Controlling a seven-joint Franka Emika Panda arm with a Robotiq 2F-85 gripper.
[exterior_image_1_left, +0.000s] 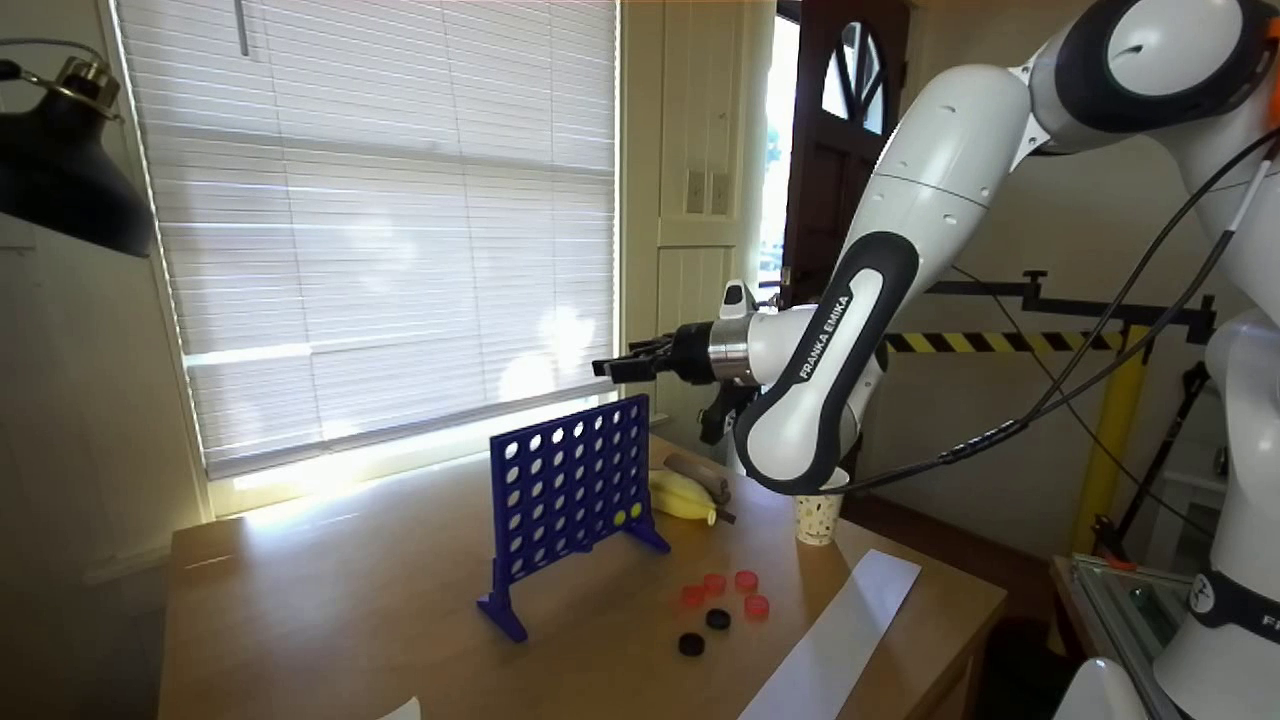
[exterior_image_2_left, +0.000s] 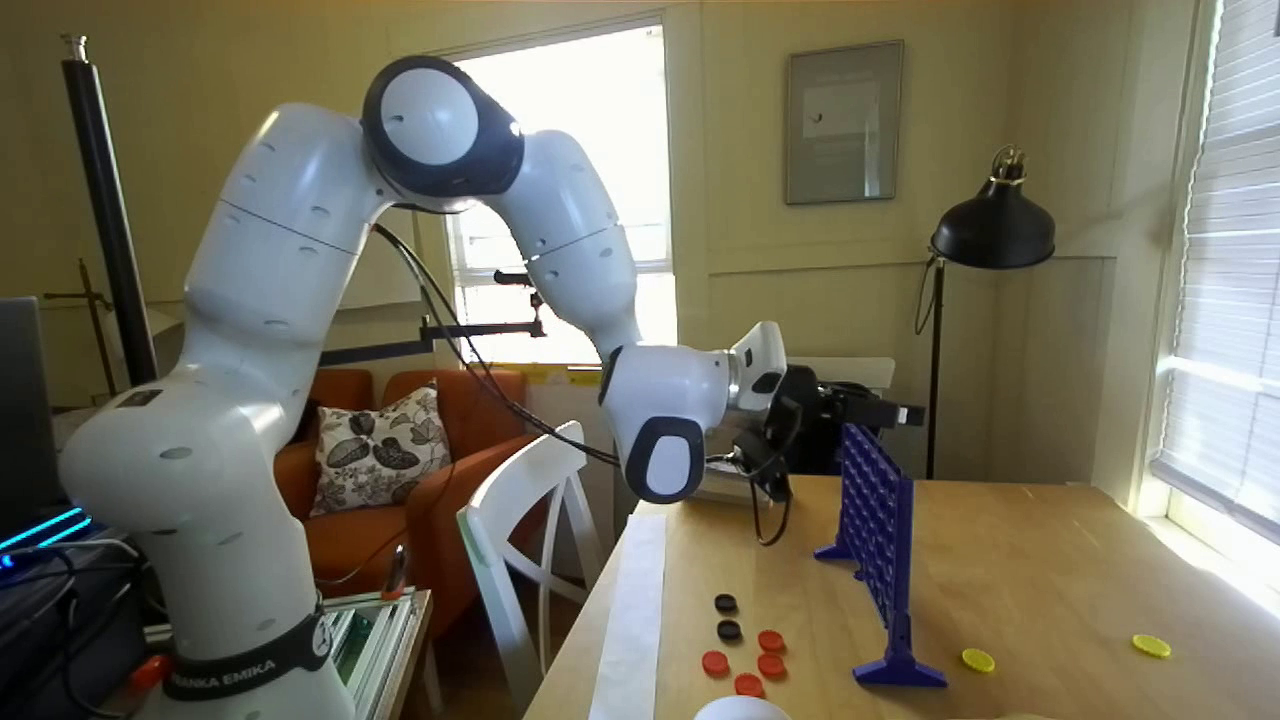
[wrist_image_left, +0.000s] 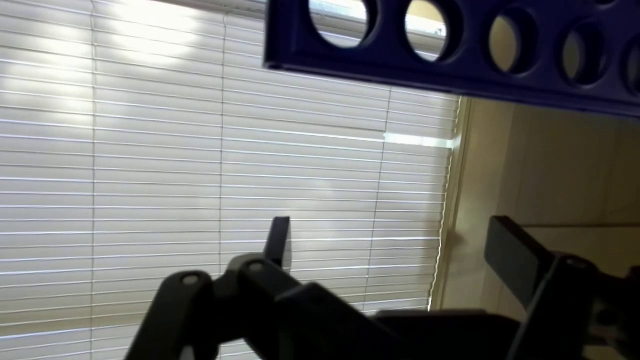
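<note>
- Saw the end effector (wrist_image_left: 391, 240) with fingers spread wide apart, above and near the blue game board (exterior_image_2_left: 893, 560).
- Found that board upright on the counter (exterior_image_1_left: 330, 610).
- Counted four red discs (exterior_image_2_left: 771, 666) and two black discs (exterior_image_2_left: 729, 630) between board and white strip (exterior_image_1_left: 838, 640).
- Spotted two yellow discs (exterior_image_2_left: 978, 660) on the board's opposite side.
- Noticed a patterned cup (exterior_image_1_left: 817, 522) near the strip.

Daylight through the blinds (exterior_image_1_left: 380, 220) throws pale glare on the table (exterior_image_1_left: 340, 590) near the sill; the wall (exterior_image_1_left: 70, 520) beside them is dim. In an exterior view, the window (exterior_image_2_left: 590, 130) is mostly blown out. In the wrist view, the gripper (wrist_image_left: 390, 225) is dark and soft-edged.
</note>
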